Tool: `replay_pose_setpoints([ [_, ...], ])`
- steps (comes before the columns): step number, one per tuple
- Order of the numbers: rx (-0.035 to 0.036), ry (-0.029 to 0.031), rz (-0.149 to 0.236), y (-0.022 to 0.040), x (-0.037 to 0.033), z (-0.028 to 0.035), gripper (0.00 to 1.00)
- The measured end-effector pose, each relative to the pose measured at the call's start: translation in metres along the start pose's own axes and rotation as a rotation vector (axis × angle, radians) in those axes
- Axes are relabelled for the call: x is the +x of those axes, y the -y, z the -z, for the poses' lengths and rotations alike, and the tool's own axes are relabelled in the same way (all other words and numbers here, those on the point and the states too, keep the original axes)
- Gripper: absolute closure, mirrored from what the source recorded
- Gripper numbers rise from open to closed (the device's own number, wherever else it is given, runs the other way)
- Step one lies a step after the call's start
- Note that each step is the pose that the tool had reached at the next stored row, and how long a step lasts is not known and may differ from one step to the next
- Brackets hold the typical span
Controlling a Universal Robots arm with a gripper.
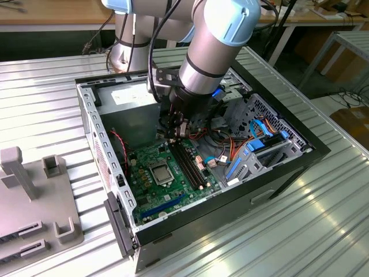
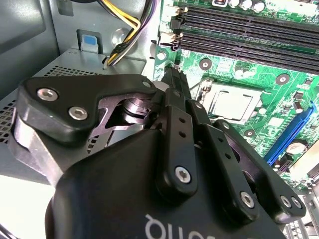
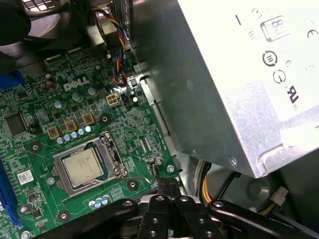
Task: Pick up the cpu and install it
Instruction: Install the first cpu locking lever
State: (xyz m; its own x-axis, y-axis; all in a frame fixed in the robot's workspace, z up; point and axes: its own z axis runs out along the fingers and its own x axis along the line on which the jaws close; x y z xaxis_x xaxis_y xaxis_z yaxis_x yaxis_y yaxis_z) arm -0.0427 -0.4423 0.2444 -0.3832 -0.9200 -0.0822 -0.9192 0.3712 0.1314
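Observation:
The cpu [image 3: 83, 167], a pale silvery square chip, lies flat inside the metal-framed socket [image 3: 110, 158] on the green motherboard [image 3: 75, 99]; the second wrist view shows the cpu [image 2: 234, 105] there too. My gripper [image 3: 168, 183] hangs a little above the board, just beside the socket's corner and off the chip. Its black fingers [image 2: 175, 107] are pressed together, shut with nothing between them. In the exterior view the gripper [image 1: 176, 131] sits inside the open computer case [image 1: 288, 167], above and behind the socket [image 1: 161, 172].
A silver power supply [image 3: 239, 74] stands close beside the gripper, with yellow and black cables [image 2: 127, 35] under it. Black memory slots [image 2: 239, 25] run along the socket's other side. Blue and orange cables [image 1: 253, 144] fill the case's right. A grey fixture [image 1: 34, 196] sits at the exterior view's left.

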Motion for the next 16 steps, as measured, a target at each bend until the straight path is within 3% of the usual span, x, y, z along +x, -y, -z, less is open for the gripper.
replay_pose_setpoints([
  [6,0.0000,0.0000,0.000,-0.0004,-0.0001,-0.0002,0.89],
  [12,-0.0002,-0.0003,0.003,-0.0046,0.0018,-0.0015,0.89],
  [16,0.0001,-0.0054,0.015,-0.0032,0.0069,-0.0009,0.89],
])
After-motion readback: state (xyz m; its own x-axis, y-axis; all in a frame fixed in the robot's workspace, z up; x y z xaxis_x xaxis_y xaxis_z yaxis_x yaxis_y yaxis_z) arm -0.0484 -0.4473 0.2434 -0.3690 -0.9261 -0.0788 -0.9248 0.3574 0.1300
